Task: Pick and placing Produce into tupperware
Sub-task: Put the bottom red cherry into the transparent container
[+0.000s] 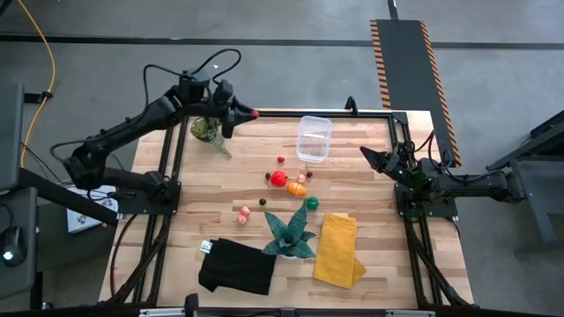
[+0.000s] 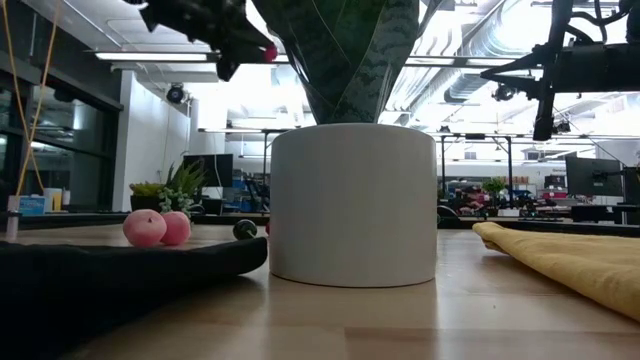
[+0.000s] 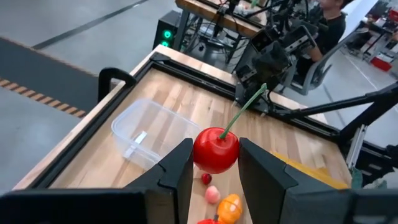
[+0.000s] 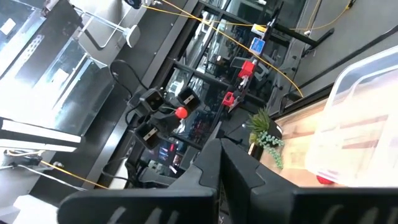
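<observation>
My left gripper (image 1: 249,113) is raised over the table's far left, left of the clear tub (image 1: 314,139), and is shut on a red toy cherry (image 3: 216,149) with a green stem (image 3: 245,106). It also shows in the low view (image 2: 250,48). The tub stands empty on its base on the wood (image 3: 149,134). The other produce lies loose in mid-table: a red piece (image 1: 278,179), an orange one (image 1: 298,187), a green one (image 1: 312,204), pink ones (image 1: 242,213) and small dark ones (image 1: 263,202). My right gripper (image 1: 368,157) waits shut at the table's right edge. My left gripper pinches the cherry's round red body (image 3: 200,155) between its two fingers (image 3: 179,171), one on each side. The fingers reach in from the table's left. The cherry is lifted clear of the table, with its stem pointing away beyond the fingertips.
A small leafy potted plant (image 1: 210,130) stands under my left arm. A teal spiky plant in a white pot (image 1: 291,233) stands at the front middle. A yellow cloth (image 1: 338,249) lies to its right and a black cloth (image 1: 236,267) to its left. A black frame borders the table.
</observation>
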Available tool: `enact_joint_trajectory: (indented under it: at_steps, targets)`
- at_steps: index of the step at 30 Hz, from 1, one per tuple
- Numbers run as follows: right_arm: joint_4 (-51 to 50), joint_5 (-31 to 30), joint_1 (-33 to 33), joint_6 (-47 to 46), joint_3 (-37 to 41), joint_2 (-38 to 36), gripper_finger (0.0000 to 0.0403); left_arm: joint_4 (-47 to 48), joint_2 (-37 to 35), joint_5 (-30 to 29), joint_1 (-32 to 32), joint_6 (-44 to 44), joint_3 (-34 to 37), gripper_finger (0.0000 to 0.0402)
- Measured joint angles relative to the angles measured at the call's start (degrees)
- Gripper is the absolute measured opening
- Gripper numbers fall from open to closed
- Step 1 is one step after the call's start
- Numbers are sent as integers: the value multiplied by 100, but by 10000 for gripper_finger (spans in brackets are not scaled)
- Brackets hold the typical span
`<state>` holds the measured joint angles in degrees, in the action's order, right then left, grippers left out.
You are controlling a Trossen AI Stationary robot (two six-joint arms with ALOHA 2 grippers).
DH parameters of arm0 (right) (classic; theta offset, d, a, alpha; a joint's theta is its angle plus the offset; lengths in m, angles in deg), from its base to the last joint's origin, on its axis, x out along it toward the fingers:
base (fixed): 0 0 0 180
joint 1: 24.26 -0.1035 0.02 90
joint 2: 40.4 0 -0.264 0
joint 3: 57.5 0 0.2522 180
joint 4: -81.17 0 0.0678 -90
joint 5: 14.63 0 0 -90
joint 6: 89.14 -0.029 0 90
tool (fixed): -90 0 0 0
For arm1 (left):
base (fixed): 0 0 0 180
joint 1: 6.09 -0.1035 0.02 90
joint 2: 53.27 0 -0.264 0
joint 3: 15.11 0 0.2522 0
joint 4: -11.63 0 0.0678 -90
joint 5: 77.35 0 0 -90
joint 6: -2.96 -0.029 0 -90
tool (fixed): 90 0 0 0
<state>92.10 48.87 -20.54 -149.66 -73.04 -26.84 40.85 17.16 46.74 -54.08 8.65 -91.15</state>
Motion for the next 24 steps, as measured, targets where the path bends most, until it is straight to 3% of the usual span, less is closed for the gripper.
enact_joint_trajectory:
  at_steps: [17, 24]
  targets:
    - [0, 2, 2, -3, 0, 0, 0, -621, 566, -413, 0, 355, -33, 106]
    - [-2, 2, 4, -3, 0, -2, 0, -134, 1133, -524, 181, -46, -949, 106]
